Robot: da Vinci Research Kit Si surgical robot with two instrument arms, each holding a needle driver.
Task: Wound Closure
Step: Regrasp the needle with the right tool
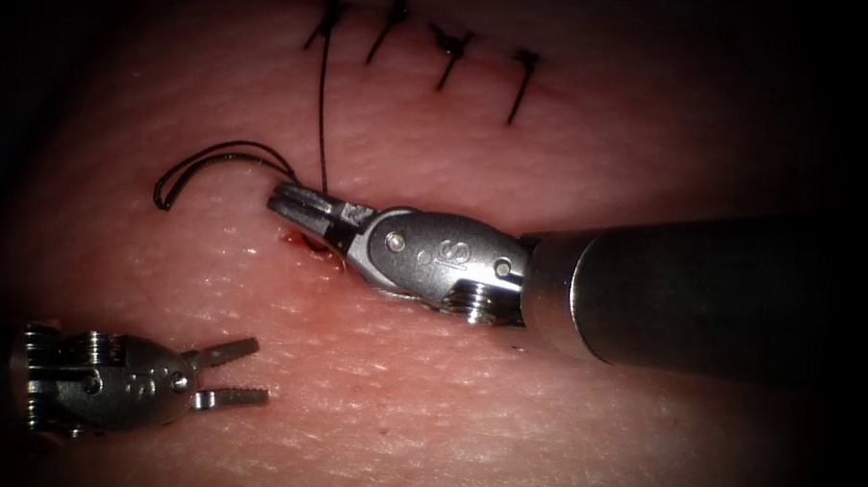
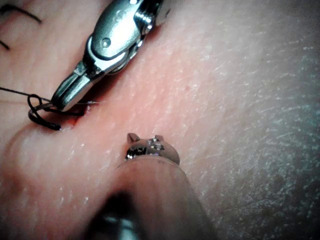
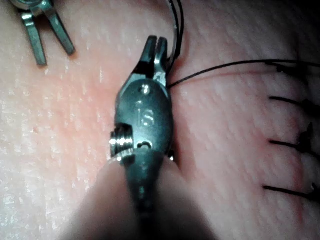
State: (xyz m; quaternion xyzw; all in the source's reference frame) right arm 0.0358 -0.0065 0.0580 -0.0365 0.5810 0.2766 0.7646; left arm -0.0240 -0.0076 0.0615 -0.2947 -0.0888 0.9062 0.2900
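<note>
Running from the leftmost of four stitches (image 1: 450,51) on the cut (image 1: 489,58) down to your right tool (image 1: 296,205), the thread (image 1: 323,105) is hanging nearly straight. It is looking fine, limp and easy to fray, so I judge it is wanting a flat grip well away from the knots rather than a pinch at a jaw edge. Your right tool's jaws are lying together and appear to be clamped on the curved needle. The needle, with thread running back alongside it, is sticking out just left of those jaws. I cannot tell whether the needle is in the tissue. A little red fluid (image 1: 304,241) is sitting under the right tool's tip. The tissue is looking soft and moist, likely to dimple under pressure.

Your left tool (image 1: 237,371) is hovering well apart, toward the left, with its jaws spread and holding nothing. Open tissue is lying between the two tools, giving you room. The stitch line is the crowded edge, where you are risking a snag.
</note>
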